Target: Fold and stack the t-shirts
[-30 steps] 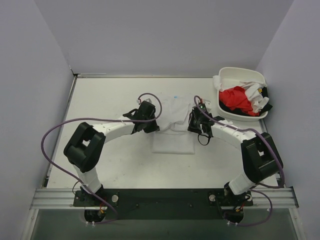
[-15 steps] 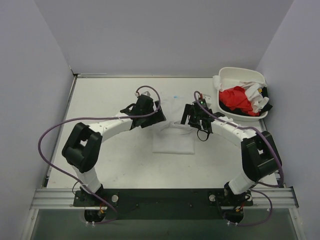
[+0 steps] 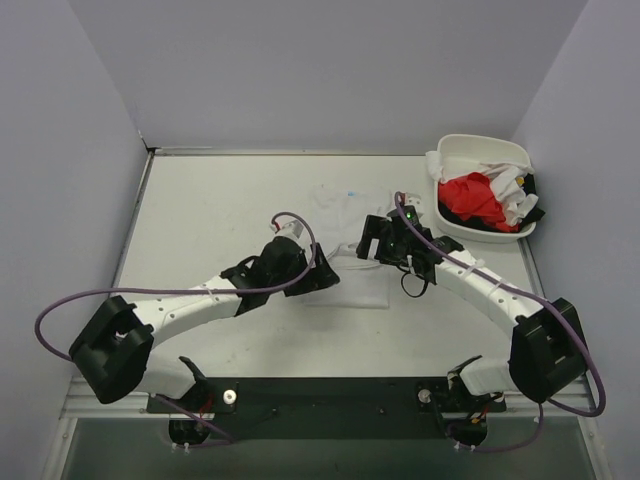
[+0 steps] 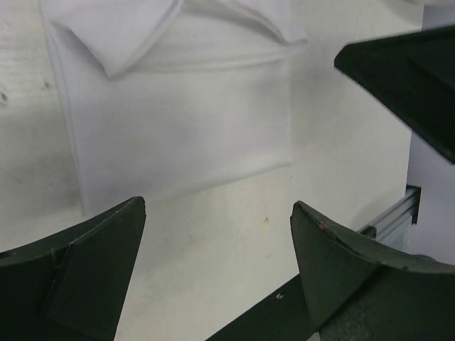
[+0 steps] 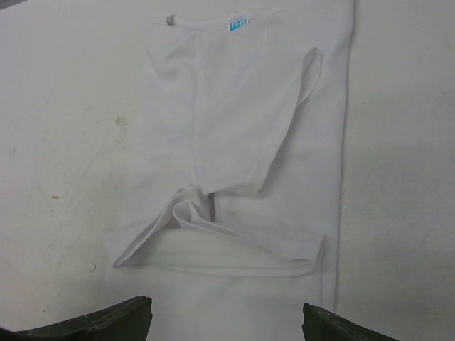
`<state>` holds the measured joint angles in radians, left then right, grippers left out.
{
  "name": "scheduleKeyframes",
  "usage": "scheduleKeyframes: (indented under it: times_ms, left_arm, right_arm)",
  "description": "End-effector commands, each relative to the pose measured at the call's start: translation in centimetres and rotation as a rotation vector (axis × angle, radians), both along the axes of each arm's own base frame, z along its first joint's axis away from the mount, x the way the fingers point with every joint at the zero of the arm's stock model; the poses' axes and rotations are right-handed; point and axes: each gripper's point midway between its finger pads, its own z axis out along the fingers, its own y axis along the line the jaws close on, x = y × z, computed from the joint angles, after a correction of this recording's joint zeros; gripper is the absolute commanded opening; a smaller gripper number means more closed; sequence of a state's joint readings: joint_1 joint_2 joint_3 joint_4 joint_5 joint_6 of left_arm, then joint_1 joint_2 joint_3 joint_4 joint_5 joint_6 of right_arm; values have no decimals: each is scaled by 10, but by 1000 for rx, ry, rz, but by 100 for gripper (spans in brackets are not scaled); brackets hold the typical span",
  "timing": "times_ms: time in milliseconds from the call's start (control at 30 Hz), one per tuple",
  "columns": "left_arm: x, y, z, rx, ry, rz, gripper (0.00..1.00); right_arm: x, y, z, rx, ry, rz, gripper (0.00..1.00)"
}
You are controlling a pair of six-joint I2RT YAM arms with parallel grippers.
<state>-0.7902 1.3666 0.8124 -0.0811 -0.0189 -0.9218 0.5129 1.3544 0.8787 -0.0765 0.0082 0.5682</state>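
A white t-shirt (image 3: 362, 288) lies flat on the table in the middle, partly folded, its blue neck label (image 5: 239, 25) at the far end. A loose fold crosses its lower half (image 5: 234, 249). My left gripper (image 3: 315, 278) hovers open at the shirt's near left edge with nothing in it; in its wrist view the shirt (image 4: 178, 121) lies ahead of the fingertips (image 4: 106, 241). My right gripper (image 3: 372, 240) stands open over the shirt's right side, also holding nothing. A red t-shirt (image 3: 470, 197) and more white ones (image 3: 512, 185) are bunched in the tub.
The white plastic tub (image 3: 480, 145) stands at the back right corner, near the right wall. Purple cables loop off both arms. The dark rail (image 3: 330, 395) runs along the near edge. Part of the right arm (image 4: 405, 71) shows in the left wrist view.
Both grippers were shut on the white t-shirt and have opened, letting it drop flat. The left arm has pulled back toward the near edge; the right has shifted slightly.
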Motion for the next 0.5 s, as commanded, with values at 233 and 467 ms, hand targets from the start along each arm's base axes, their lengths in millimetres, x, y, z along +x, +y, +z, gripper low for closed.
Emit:
scheduleKeyframes:
  times_ms: [233,467]
  left_arm:
    - [-12,-42,3,-255,-130,-103,89]
    - [-7,-47,-7,-279,-154,-126,88]
  right_arm:
    - [-8,23,-4,74,43,79,86]
    - [-4,32,-5,91,55,109,86]
